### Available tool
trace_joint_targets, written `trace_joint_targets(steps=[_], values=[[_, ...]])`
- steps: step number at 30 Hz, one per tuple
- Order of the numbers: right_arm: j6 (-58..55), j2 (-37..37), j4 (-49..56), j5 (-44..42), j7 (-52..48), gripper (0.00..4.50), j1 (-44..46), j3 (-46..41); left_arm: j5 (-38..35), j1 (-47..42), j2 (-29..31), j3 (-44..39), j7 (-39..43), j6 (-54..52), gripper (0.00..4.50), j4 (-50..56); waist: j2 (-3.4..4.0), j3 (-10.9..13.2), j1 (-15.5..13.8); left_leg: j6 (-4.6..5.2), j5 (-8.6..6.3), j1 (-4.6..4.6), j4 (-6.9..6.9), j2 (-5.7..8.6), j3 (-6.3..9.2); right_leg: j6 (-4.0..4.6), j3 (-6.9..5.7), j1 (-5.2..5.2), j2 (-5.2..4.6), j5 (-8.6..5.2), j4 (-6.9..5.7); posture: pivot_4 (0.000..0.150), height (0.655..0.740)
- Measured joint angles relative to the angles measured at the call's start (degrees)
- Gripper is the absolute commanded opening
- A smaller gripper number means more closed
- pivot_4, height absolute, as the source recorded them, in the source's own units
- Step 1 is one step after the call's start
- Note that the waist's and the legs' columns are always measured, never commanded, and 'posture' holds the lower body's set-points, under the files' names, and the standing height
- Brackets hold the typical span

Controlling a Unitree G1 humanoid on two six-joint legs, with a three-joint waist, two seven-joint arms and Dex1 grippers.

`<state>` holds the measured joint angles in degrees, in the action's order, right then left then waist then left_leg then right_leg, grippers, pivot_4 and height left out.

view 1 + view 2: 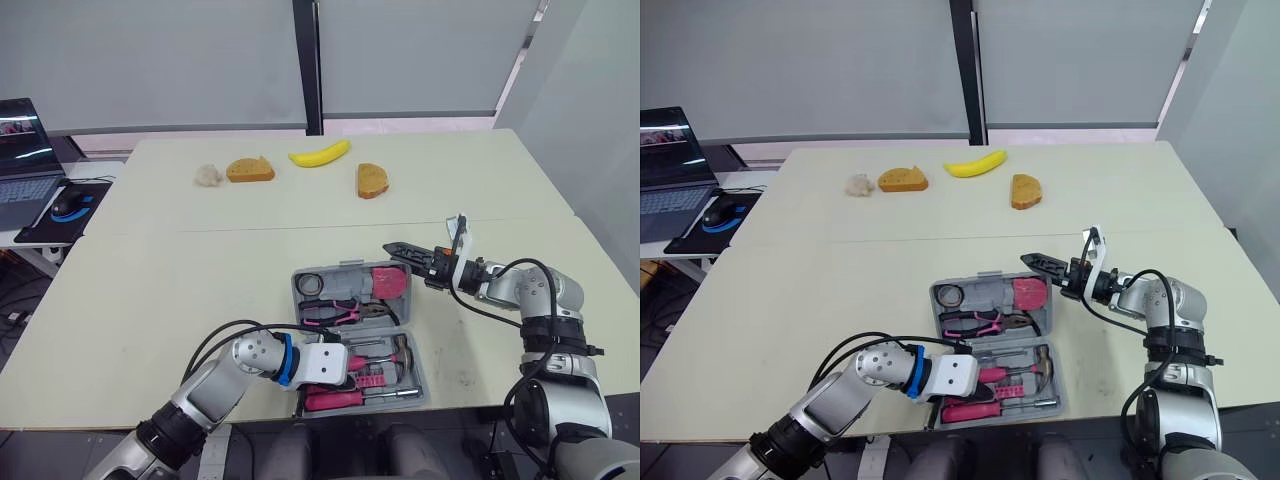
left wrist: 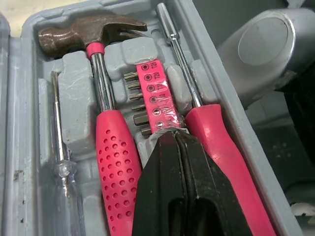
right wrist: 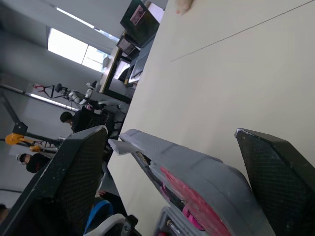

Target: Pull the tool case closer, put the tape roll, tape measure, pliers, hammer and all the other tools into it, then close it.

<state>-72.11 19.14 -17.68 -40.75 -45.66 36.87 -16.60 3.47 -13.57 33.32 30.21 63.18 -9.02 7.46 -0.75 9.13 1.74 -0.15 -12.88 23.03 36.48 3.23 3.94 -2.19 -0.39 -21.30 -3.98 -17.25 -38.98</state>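
Note:
The grey tool case [image 1: 297, 292] lies open near the table's front edge. Its far half holds a tape roll [image 1: 310, 284], a pink tape measure [image 1: 386, 283] and pliers [image 1: 340, 312]. The near half holds the hammer [image 2: 103, 98], a pink bit strip [image 2: 150, 91], a pink-handled driver and a clear-handled screwdriver. My left gripper [image 2: 172, 140] is shut over the near half, its tip touching the bit strip. My right gripper [image 1: 392, 248] is open just off the case's far right corner. In the right wrist view that corner lies between the fingers [image 3: 74, 167].
At the far side of the table lie a banana [image 1: 320, 154], two bread slices [image 1: 250, 170] [image 1: 372, 181] and a small white lump [image 1: 207, 176]. A laptop [image 1: 25, 160] and mouse [image 1: 68, 205] sit on a side table to the left.

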Motion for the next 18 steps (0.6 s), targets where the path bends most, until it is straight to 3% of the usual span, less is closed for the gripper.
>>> trace_joint_targets(steps=[7,14,18], values=[[-4.9,1.0,5.4,-3.4,0.8,4.43,-1.0,0.0,-6.5,1.0,5.0,-5.6,2.7,-5.8,0.00,11.4,0.01,0.0,0.0,0.00,0.00,0.10,-0.08,0.02,0.00,0.01,0.00,-0.09,-0.01,-0.01,0.05,0.150,0.7400],[-12.4,6.4,13.7,-8.9,0.1,4.43,-5.2,0.4,-17.9,5.6,21.7,-14.9,10.2,-17.7,0.00,26.6,0.06,0.1,-0.1,0.00,0.00,0.12,-0.13,0.01,0.03,0.10,-0.06,-0.09,-0.02,-0.08,0.09,0.150,0.7400],[-18.9,10.2,20.8,-17.3,-0.5,4.43,-9.6,-0.1,-18.9,9.4,27.9,-19.4,11.1,-19.0,0.00,27.7,0.06,0.2,-0.1,0.00,0.00,0.12,-0.17,0.00,0.04,0.11,-0.10,-0.07,-0.03,-0.10,0.13,0.150,0.7400]])
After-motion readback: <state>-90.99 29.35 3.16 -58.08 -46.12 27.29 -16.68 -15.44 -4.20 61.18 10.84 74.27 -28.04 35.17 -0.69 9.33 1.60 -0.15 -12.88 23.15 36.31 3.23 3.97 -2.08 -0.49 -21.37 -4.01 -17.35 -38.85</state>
